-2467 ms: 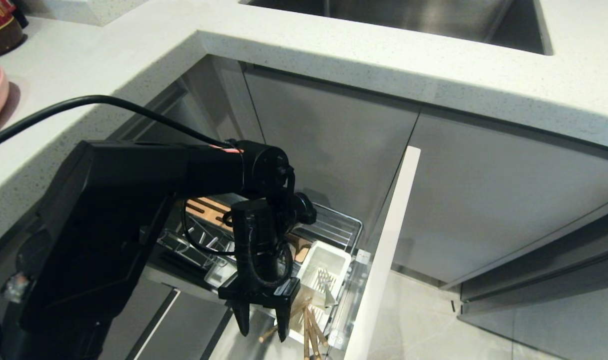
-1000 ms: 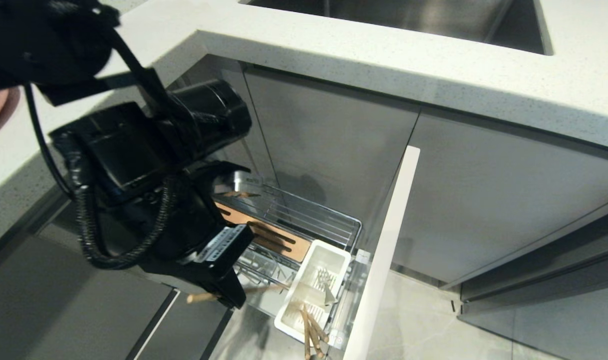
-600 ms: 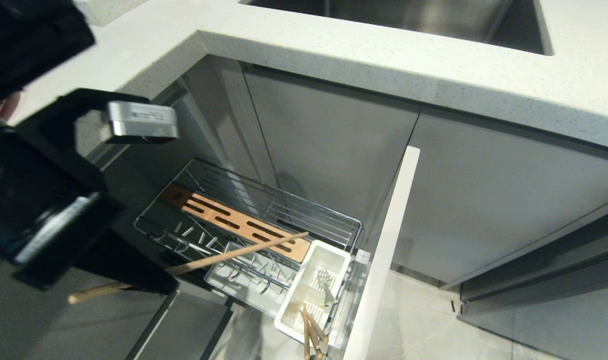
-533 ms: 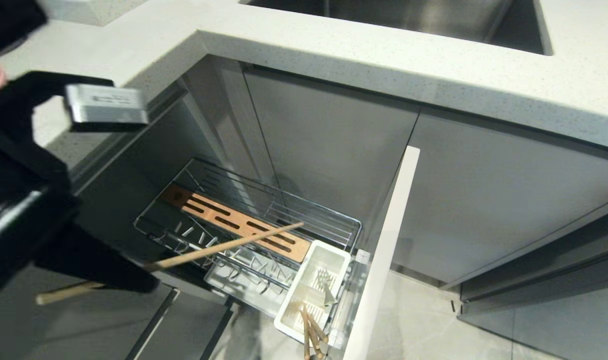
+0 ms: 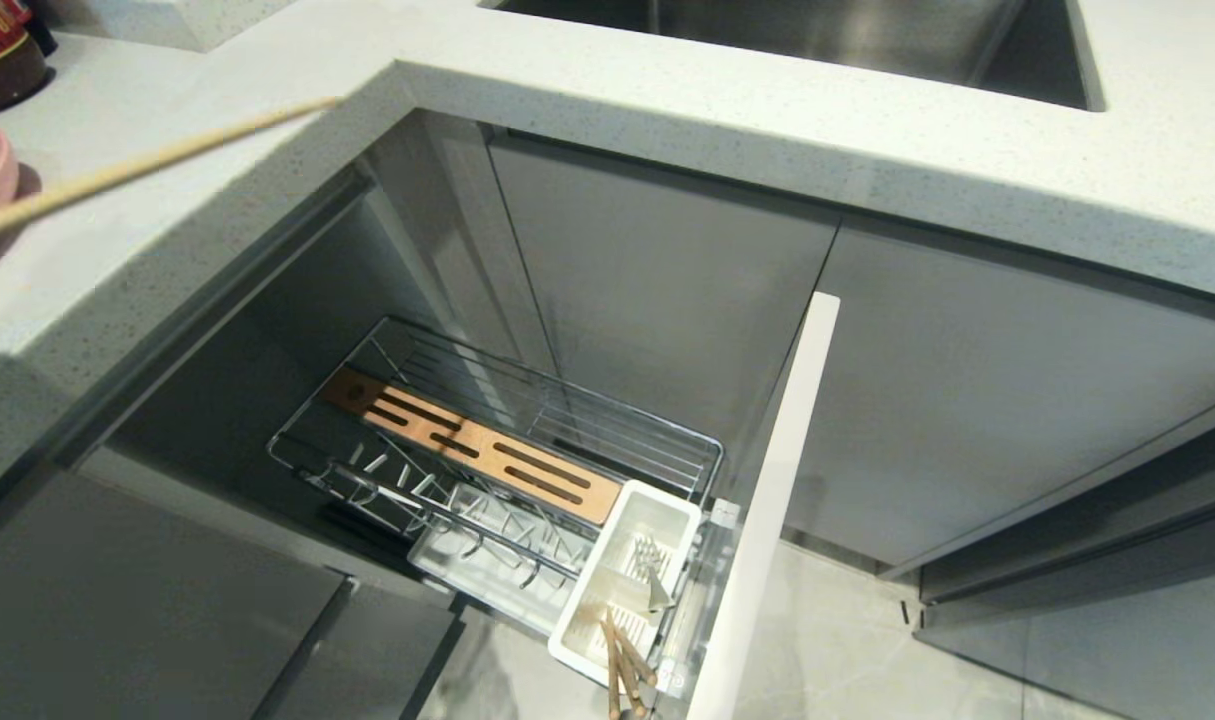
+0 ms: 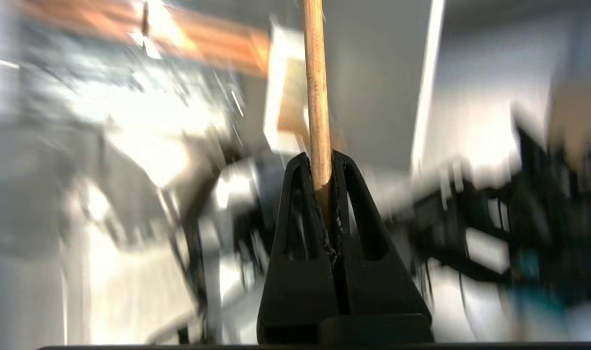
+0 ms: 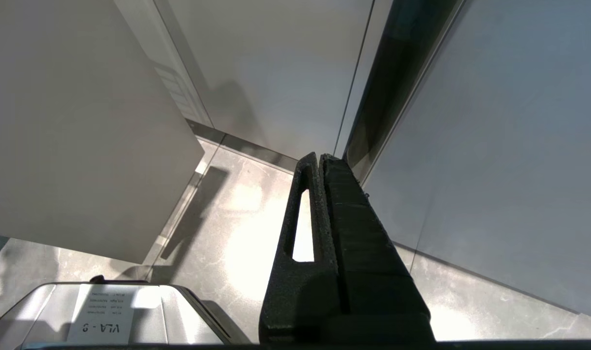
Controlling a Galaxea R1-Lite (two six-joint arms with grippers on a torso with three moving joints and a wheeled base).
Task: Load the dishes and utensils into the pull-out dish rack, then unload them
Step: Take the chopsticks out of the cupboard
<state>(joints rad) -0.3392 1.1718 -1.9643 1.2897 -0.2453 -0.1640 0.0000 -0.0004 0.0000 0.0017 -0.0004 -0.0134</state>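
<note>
L gripper (image 6: 322,167) jaws pinching chopstick (image 5: 147,165) near one end, off-frame ~10 o'clock over counter (image 5: 667,110) | rest of sticks in cup (image 5: 622,590) ~6 o'clock | R gripper (image 7: 319,163) parked, pressed together | risk: thin grip, stick pivots/slips, clips counter edge on swing.

Before me, a speckled white stone countertop (image 5: 727,110) wraps a corner around a steel sink (image 5: 817,35), above flat grey cabinet fronts (image 5: 667,290) and a glossy pale tiled floor (image 5: 857,650) reflecting light.
</note>
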